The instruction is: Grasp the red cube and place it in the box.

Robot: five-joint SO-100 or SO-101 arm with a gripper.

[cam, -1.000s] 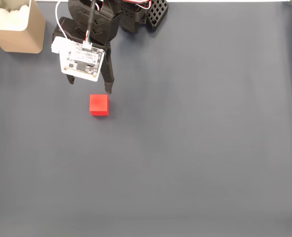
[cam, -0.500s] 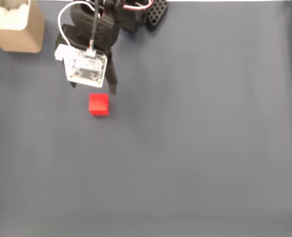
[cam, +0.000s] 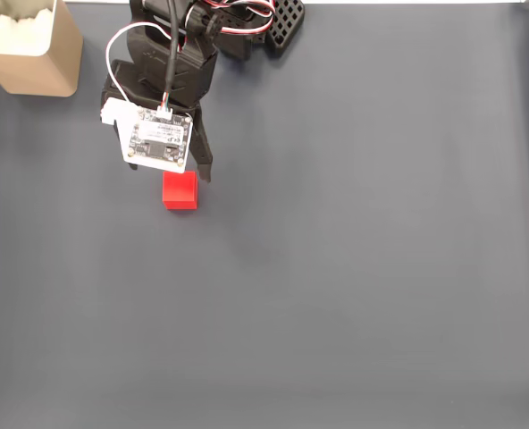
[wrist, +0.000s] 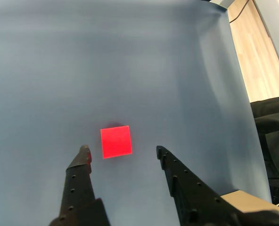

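Note:
The red cube [cam: 180,193] lies on the dark grey mat, just below the arm's white circuit board in the fixed view. My gripper [cam: 171,172] hangs over the cube's upper edge, open. In the wrist view the red cube [wrist: 116,141] sits just ahead of the gap of the gripper [wrist: 122,150], with the two black fingers apart on either side and nothing between them. The box [cam: 57,64], tan with white material inside, stands at the top left corner of the fixed view, well away from the cube.
The arm's black base [cam: 247,27] sits at the top edge of the mat. In the wrist view a tan corner [wrist: 245,200] shows at bottom right, and wooden floor [wrist: 259,61] lies beyond the mat's right edge. Open mat [cam: 363,268] spreads below and right.
The gripper has moved down the fixed view toward the cube, and its board now overlaps the cube's upper edge. The cube has not moved.

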